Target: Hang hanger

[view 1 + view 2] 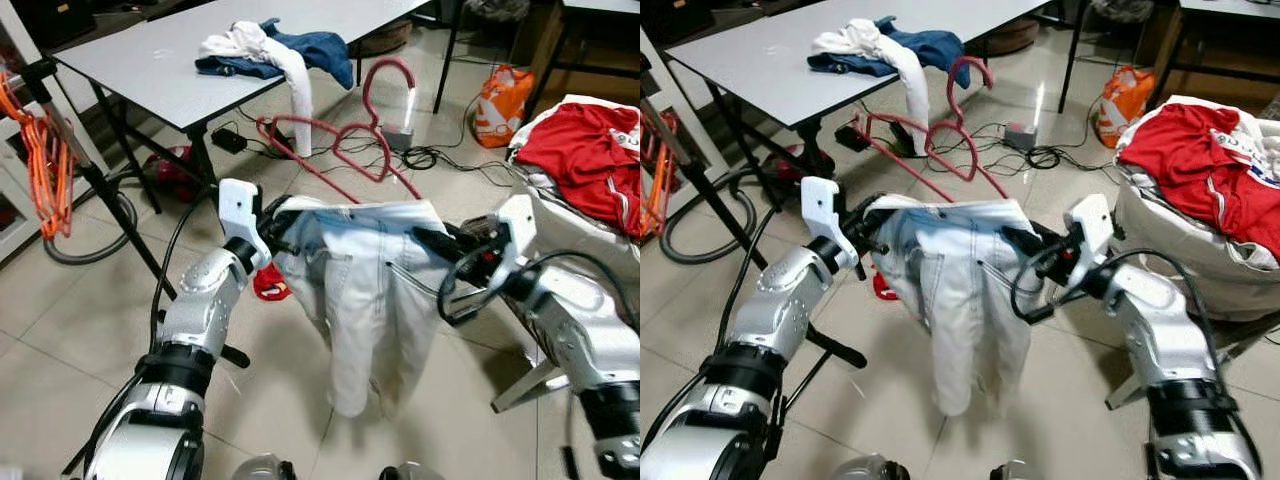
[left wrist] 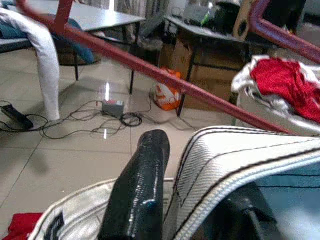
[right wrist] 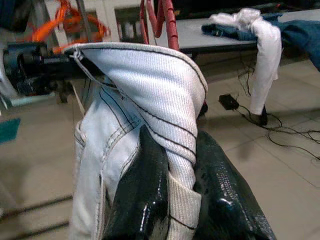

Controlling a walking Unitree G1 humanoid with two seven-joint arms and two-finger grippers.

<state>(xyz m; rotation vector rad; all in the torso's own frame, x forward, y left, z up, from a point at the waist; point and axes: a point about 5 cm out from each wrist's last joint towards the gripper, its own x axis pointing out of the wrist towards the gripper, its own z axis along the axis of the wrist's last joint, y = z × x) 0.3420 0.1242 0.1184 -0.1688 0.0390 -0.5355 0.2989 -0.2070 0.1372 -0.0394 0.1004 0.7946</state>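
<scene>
Mid-frame, the jeans (image 1: pixel 365 290) hang stretched crosswise between the left gripper (image 1: pixel 283 222) and right gripper (image 1: pixel 432 243), each clamped on the waistband, with the red hanger (image 1: pixel 345 140) just behind them.

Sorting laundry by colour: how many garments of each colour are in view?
Pale denim jeans, held between left gripper and right gripper: 1
White garment on table: 1
Blue garment on table: 1
Red garment on bag: 1
Total: 4
</scene>
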